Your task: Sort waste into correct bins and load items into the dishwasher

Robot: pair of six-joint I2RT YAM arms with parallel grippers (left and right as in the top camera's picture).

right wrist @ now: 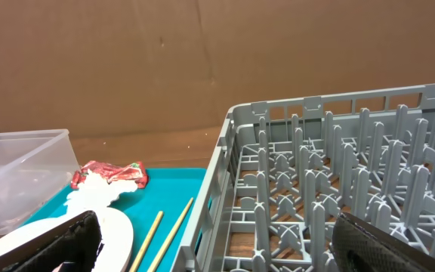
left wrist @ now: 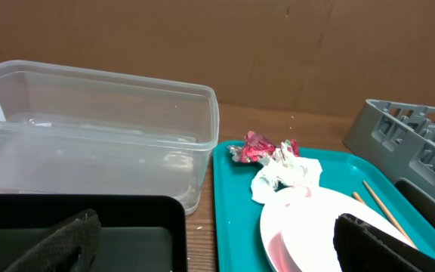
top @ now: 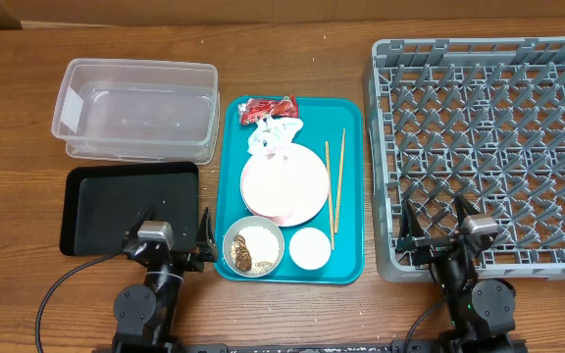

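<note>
On the teal tray (top: pixel 346 260) lie a red wrapper (top: pixel 268 109), a white napkin (top: pixel 275 137), a pale-pink plate (top: pixel 284 183), two chopsticks (top: pixel 334 188), a greyish-white bowl (top: pixel 253 248) with rice and brown scraps, and a small white cup (top: pixel 310 248). The clear tub (top: pixel 136 109) and the black tray (top: pixel 130 208) sit to the left, the grey dish rack (top: pixel 488 147) to the right. My left gripper (top: pixel 173 237) is open and empty at the black tray's near right corner. My right gripper (top: pixel 436 224) is open and empty over the rack's near left corner. No pink bowl shows.
The wooden table (top: pixel 8 137) runs around everything. A brown cardboard wall (left wrist: pixel 202 45) stands behind the table. The left wrist view shows the tub (left wrist: pixel 89 121), wrapper (left wrist: pixel 255 147), napkin (left wrist: pixel 285 175) and plate (left wrist: pixel 308 227); the right wrist view shows the rack (right wrist: pixel 338 174) and chopsticks (right wrist: pixel 165 230).
</note>
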